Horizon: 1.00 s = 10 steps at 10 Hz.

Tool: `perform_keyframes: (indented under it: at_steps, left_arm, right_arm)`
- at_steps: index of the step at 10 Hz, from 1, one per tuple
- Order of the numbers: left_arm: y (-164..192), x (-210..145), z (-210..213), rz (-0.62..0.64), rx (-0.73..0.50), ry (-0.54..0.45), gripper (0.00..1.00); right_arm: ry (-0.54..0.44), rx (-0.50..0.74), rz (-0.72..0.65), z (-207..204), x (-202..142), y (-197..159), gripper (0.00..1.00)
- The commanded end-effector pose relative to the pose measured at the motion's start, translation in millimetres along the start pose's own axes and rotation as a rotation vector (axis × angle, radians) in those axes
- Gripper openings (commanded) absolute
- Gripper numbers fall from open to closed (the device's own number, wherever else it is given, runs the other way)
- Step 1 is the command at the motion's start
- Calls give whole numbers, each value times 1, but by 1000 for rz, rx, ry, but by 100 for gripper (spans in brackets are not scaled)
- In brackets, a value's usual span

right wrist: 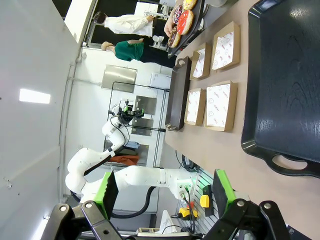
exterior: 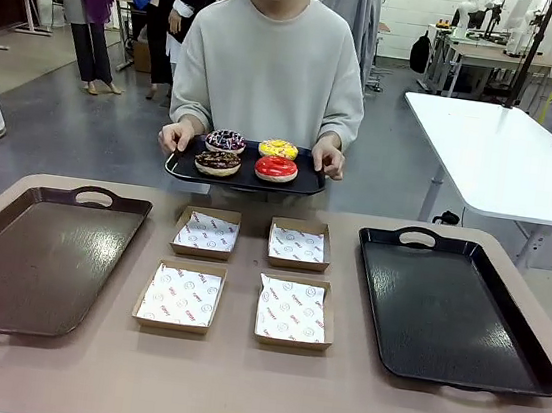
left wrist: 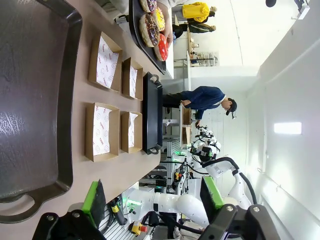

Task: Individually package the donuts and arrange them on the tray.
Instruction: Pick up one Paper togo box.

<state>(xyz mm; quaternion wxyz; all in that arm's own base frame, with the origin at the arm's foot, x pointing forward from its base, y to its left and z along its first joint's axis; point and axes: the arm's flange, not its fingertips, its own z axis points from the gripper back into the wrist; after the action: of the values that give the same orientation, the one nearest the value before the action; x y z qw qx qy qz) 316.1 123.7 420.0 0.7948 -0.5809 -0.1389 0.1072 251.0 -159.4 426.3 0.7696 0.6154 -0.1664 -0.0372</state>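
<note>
In the left wrist view the donuts [left wrist: 150, 27] run off the top edge, and the right wrist view crops them as well. The front view gives all four whole. The print on the paper liners is too small to read. The person's fingertips pass under the small tray and are hidden.

A person stands at the far side of the table [exterior: 233, 393], holding a small black tray [exterior: 244, 178] level just beyond its far edge. One hand [exterior: 176, 137] grips one short end and the other hand [exterior: 328, 159] grips the opposite end. The ring donuts sit on it two by two:
- **Back row:** a dark sprinkled donut [exterior: 226, 140] beside a yellow-iced donut [exterior: 278, 148].
- **Front row:** a chocolate-glazed donut [exterior: 218, 162] beside a glossy red-iced donut [exterior: 276, 167].

On the matt tan table, four shallow cardboard boxes [exterior: 206, 231], each lined with white printed paper, lie two by two in the middle. A brown tray [exterior: 38, 258] with a faint sheen and loop handles lies at picture left, its near corner cut by the edge. A black pebbled tray [exterior: 455, 309] of the same shape lies at picture right.

Both wrist views are rolled, so the table stands on edge. The left fingers [left wrist: 94, 200], black with green pads, are spread wide with nothing between them, near the brown tray's handle. The right fingers [right wrist: 109, 194] are likewise spread and hold nothing, near the black tray's handle.
</note>
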Motion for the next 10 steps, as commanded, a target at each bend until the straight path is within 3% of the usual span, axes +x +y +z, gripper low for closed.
perform_keyframes:
  at_steps: [1,10]
  left_arm:
    - [0,0,1,2,-10,-6,100]
    - [0,0,1,2,-10,-6,100]
  right_arm:
    - [-2,11,3,1,-1,0,100]
    - [-2,11,3,1,-1,0,100]
